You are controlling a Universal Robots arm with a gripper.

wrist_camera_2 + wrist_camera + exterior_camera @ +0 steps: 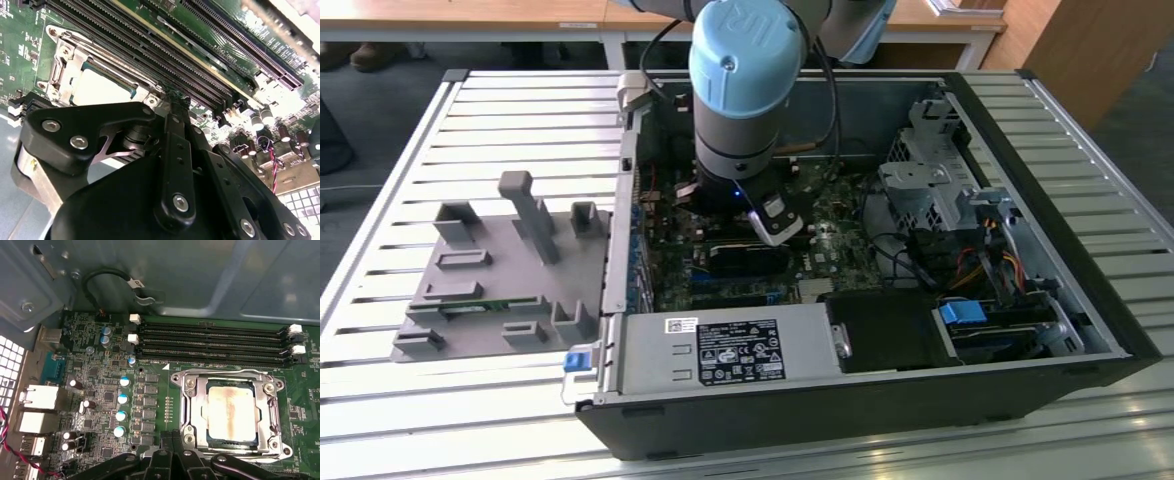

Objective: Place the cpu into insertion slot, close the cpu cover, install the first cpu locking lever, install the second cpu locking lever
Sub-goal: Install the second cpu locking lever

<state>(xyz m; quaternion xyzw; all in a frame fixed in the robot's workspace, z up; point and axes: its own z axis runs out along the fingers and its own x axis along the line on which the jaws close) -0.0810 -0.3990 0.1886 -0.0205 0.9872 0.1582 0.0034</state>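
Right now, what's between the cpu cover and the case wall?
In the first wrist view, four long black memory slots lie between the cpu cover and the case wall.

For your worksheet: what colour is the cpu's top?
Silver-grey with a tan smear, clearest in the first wrist view: cpu.

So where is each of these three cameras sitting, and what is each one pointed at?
Exterior view: off the arm, above, looking down into the open computer case; the arm and gripper show.
First wrist view: on the arm, facing the motherboard, the cpu under its cpu cover; gripper linkage at the edge.
Second wrist view: on the arm, skimming low past the gripper's black linkage.
Both wrist views share the cpu.
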